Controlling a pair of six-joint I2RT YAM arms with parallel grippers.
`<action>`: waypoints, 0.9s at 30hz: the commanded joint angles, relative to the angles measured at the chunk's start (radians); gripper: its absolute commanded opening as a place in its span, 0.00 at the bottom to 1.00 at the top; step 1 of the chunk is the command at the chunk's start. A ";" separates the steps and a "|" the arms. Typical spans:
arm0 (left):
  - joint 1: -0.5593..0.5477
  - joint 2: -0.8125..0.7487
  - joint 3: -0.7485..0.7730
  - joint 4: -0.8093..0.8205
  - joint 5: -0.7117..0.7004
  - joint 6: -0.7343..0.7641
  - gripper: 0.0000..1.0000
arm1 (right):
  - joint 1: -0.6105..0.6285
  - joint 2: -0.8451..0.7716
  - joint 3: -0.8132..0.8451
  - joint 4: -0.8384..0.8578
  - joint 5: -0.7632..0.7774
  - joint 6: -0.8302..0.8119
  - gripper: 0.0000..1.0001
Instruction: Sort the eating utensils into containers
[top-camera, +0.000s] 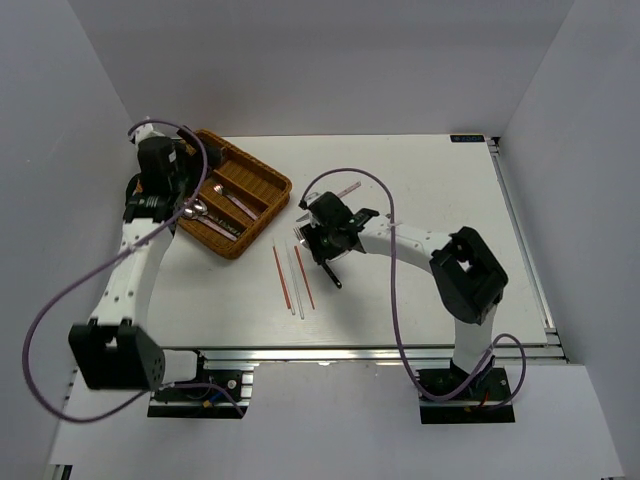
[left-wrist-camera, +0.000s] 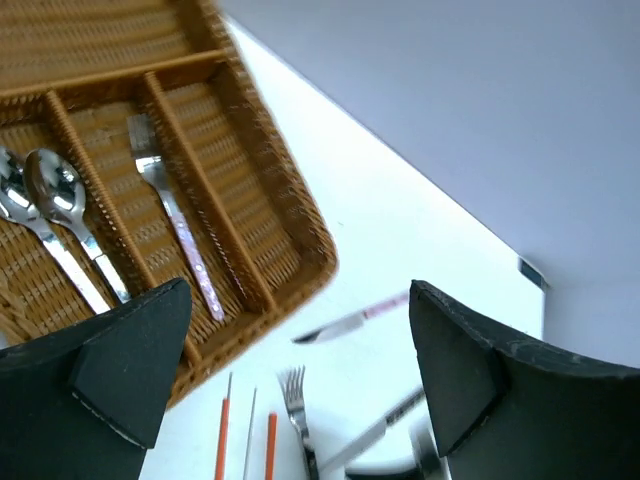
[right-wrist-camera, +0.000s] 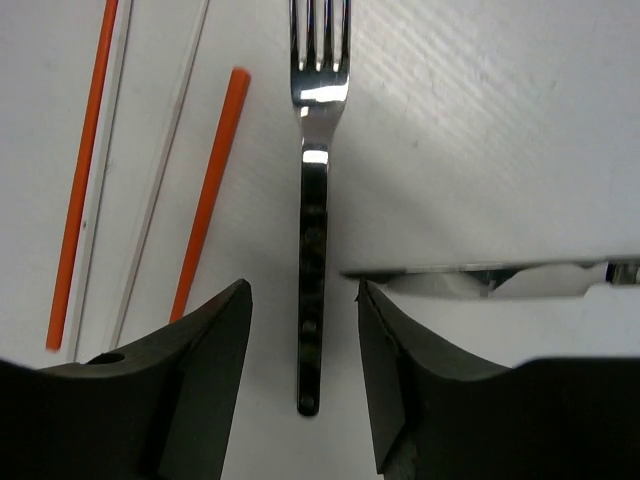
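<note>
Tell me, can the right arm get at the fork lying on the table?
Probably yes: the right claw hangs open astride the handle of the fork, nothing between them, though the knife's tip lies close beside it, at the right fingertip.

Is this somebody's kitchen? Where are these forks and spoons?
Not a kitchen, more likely a robot lab. Plain white walls box in a white table, a left arm and right arm are bolted to a metal rail, and the wicker tray and fork look laid out for practice.

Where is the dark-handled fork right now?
Right wrist view: the fork lies on the table, handle between the fingers of the open right end effector, red chopstick at image left, knife at image right.
</note>
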 joint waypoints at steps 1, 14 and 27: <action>0.000 -0.112 -0.109 -0.014 0.127 0.093 0.98 | 0.000 0.089 0.107 -0.048 0.060 -0.048 0.52; 0.000 -0.351 -0.251 -0.114 0.237 0.193 0.98 | 0.013 0.203 0.153 -0.019 -0.015 -0.031 0.03; -0.338 -0.333 -0.524 0.342 0.313 -0.085 0.95 | 0.030 -0.200 0.072 0.089 -0.178 0.115 0.00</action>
